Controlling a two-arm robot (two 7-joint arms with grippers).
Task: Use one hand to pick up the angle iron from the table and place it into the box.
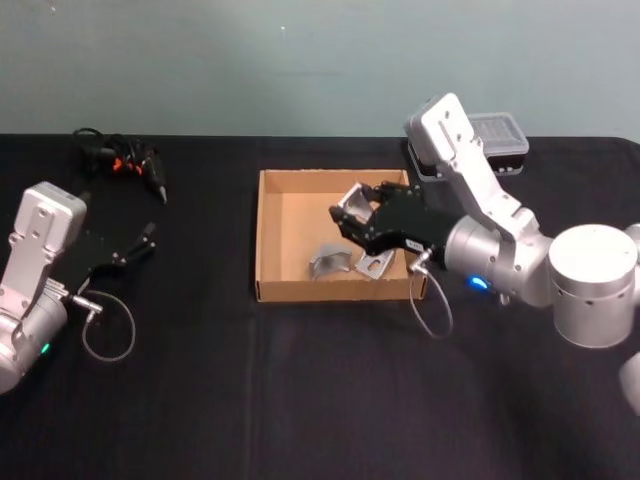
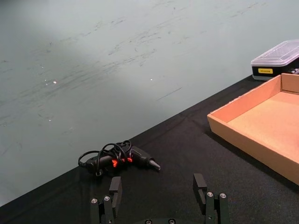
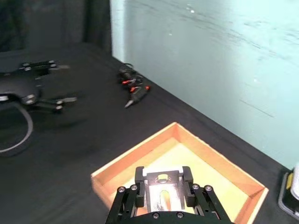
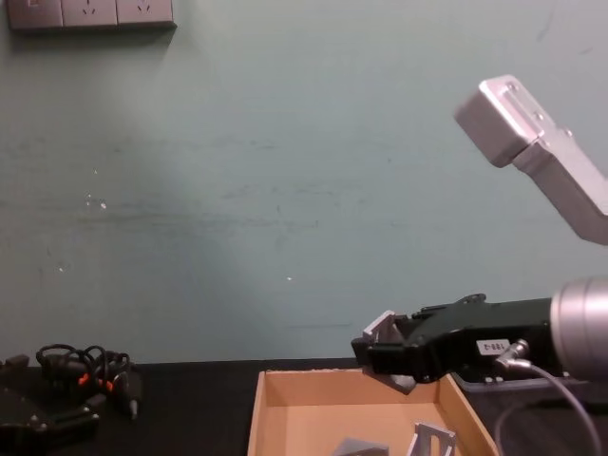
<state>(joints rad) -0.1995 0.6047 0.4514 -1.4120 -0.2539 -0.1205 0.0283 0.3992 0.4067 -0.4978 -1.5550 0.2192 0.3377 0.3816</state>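
Note:
A silver angle iron [image 1: 352,200] [image 3: 162,179] [image 4: 381,328] hangs above the right half of the tan cardboard box [image 1: 262,240] [image 4: 261,408], and my right gripper [image 1: 354,214] [image 3: 162,183] [image 4: 378,348] is shut on it. Two more angle irons [image 1: 330,262] [image 1: 375,264] lie on the box floor near its front wall, below the held one. My left gripper [image 1: 145,238] [image 2: 158,189] rests open and empty over the black table [image 1: 300,400] at the far left, well away from the box.
A black tool with coiled cable and orange marks [image 1: 125,160] [image 2: 119,158] lies at the back left. A black plastic case with a clear lid [image 1: 500,140] [image 2: 276,60] stands behind the box's right corner, under my right arm. A teal wall rises behind the table.

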